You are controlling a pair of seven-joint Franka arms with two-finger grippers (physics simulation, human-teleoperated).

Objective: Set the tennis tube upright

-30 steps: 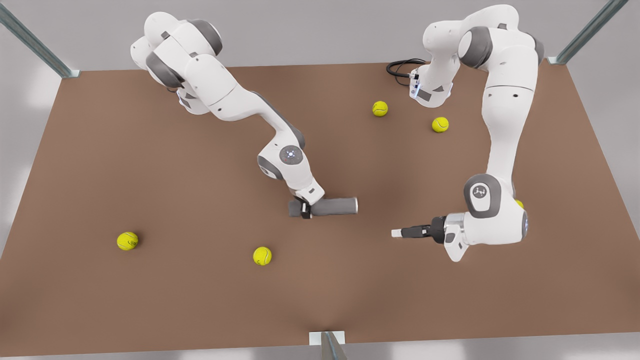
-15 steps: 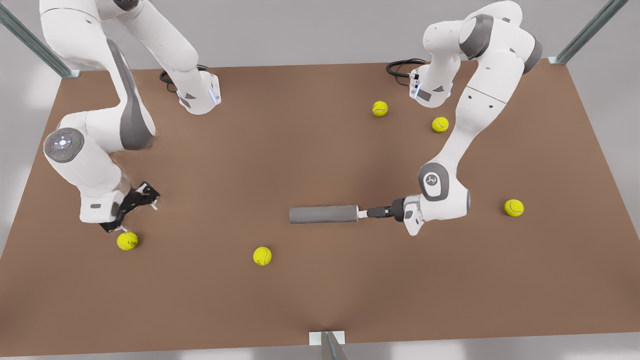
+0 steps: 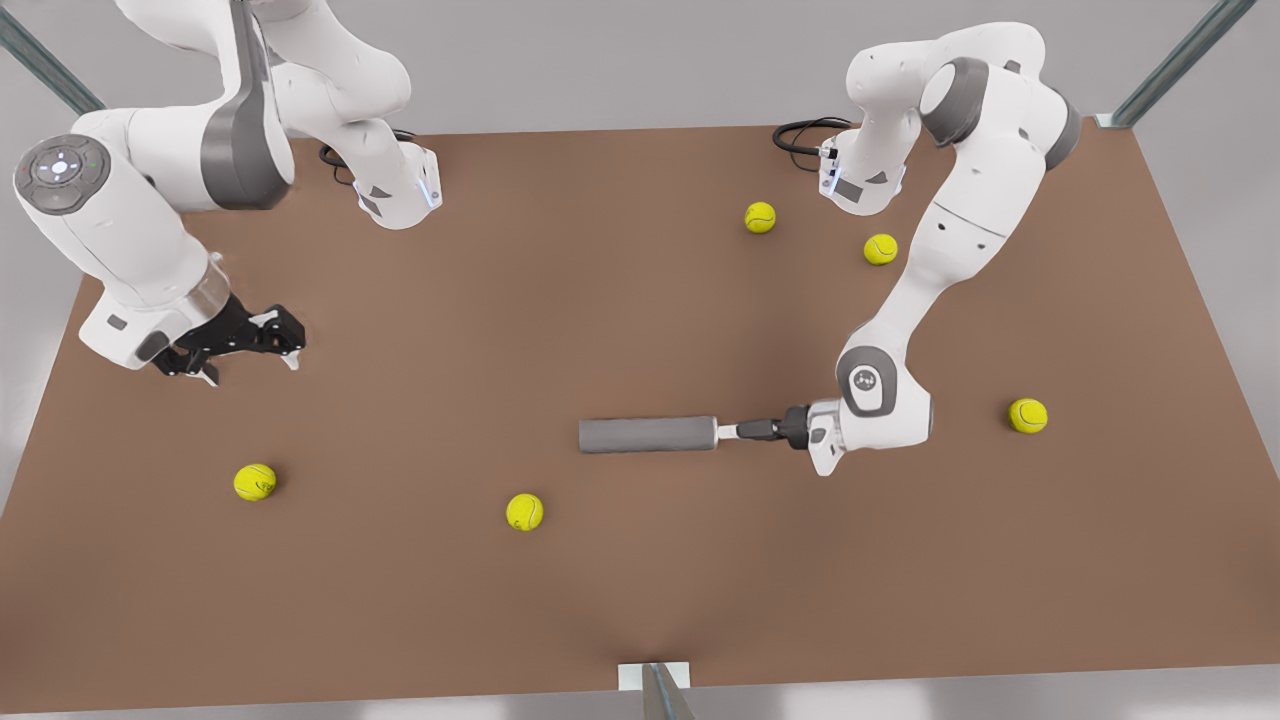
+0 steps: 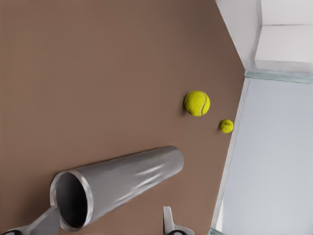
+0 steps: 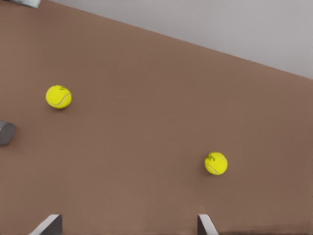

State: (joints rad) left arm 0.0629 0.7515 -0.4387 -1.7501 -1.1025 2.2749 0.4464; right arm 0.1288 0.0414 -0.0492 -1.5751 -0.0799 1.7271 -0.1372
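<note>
The tennis tube (image 3: 647, 435) lies flat on the tabletop (image 3: 640, 600), its hollow end right at the left gripper (image 3: 728, 431), whose fingers are spread. The right gripper (image 3: 285, 345), also spread, hovers well apart.

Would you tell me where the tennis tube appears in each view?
Front view: tennis tube lies mid-table, left hand at its end.
Left wrist view: tube close up, hollow end nearest.
Right wrist view: its end, at the frame edge.
Shared landmark: the tennis ball nearest the tube.
</note>
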